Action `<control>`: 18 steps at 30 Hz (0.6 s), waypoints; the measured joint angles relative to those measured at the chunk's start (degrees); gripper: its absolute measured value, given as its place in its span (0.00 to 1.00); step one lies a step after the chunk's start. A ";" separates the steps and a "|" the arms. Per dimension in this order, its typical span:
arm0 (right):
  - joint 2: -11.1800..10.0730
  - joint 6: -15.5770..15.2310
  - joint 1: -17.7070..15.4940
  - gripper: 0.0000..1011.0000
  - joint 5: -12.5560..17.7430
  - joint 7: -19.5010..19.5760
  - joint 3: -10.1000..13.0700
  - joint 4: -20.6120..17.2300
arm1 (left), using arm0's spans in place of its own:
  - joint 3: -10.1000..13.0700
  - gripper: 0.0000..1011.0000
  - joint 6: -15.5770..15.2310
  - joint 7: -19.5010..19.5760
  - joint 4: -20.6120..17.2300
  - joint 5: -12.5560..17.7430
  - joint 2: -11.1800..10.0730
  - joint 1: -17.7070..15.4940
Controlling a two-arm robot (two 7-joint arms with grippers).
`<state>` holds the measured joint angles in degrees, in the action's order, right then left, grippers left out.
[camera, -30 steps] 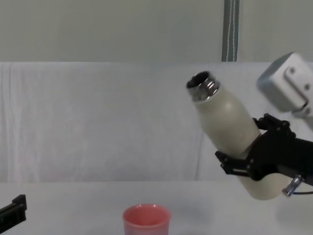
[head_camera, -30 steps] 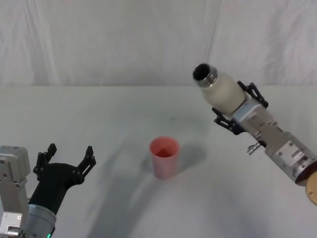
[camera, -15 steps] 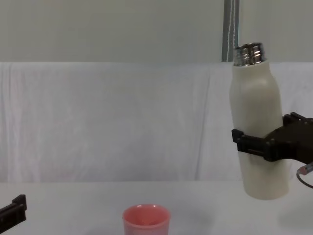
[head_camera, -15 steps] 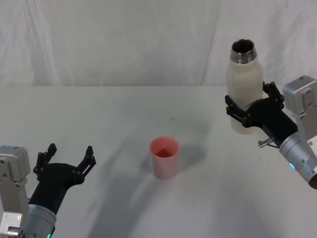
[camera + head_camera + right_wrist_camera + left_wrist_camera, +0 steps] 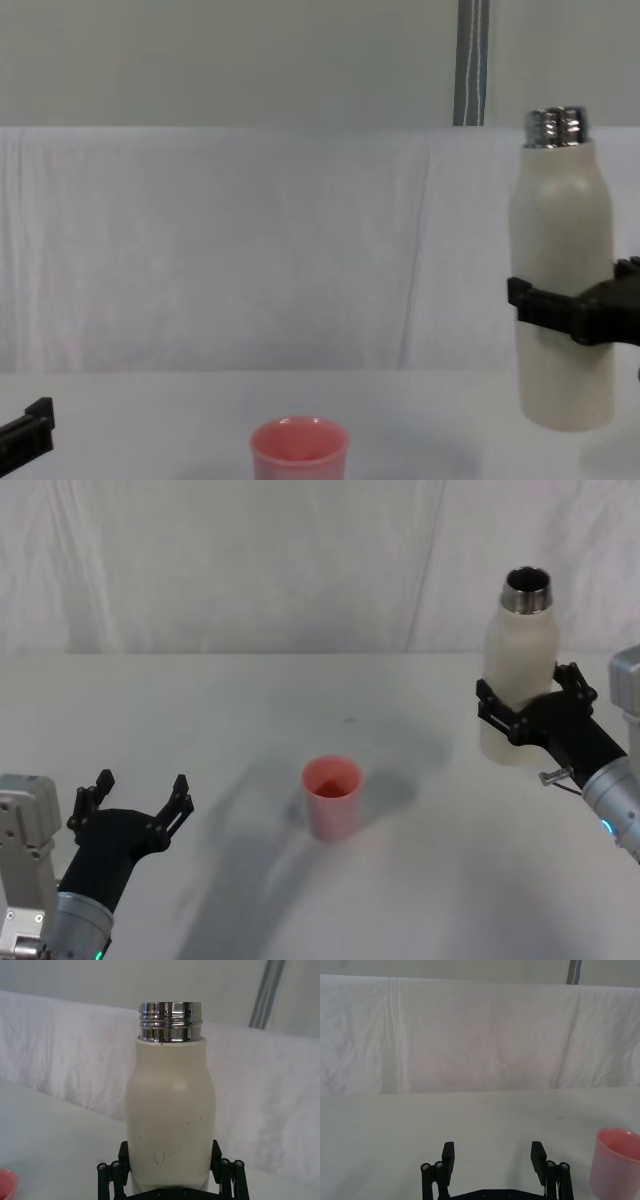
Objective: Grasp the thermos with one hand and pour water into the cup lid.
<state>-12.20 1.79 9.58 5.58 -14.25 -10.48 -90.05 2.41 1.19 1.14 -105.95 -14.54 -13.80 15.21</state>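
Thermos (image 5: 518, 675) upright in my right pincer (image 5: 530, 712), that is how things stand: my black fingers (image 5: 545, 303) pinch the cream-white body around its lower half, one on each side, and the shiny threaded steel neck (image 5: 170, 1021) points straight up with its mouth uncovered. I hold it at the right side of the bench (image 5: 230, 700), and from the chest view its base looks to hang just above the surface, though I cannot tell for sure whether it touches. The cup lid (image 5: 332, 797), small and pink, stands upright near the middle of the bench with its mouth up, well apart from the thermos and to its left. My left pincer (image 5: 130, 805) sits low at the near left, fingers spread wide and holding nothing; from its wrist view the cup lid stands off to one side, beyond the fingertips (image 5: 448, 1152).
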 joint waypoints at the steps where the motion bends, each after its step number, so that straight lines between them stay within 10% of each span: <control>1: 0.10 0.02 -0.25 0.94 0.71 0.14 0.39 0.18 | 0.00 0.99 0.00 0.00 0.00 0.00 0.00 0.00; 18: 0.50 2.66 -2.32 0.94 4.09 1.27 2.23 2.20 | 0.00 0.99 0.00 0.00 0.00 0.00 0.00 0.00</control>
<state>-11.70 4.45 7.26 9.67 -12.99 -8.25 -87.84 2.41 1.19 1.14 -105.96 -14.54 -13.80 15.21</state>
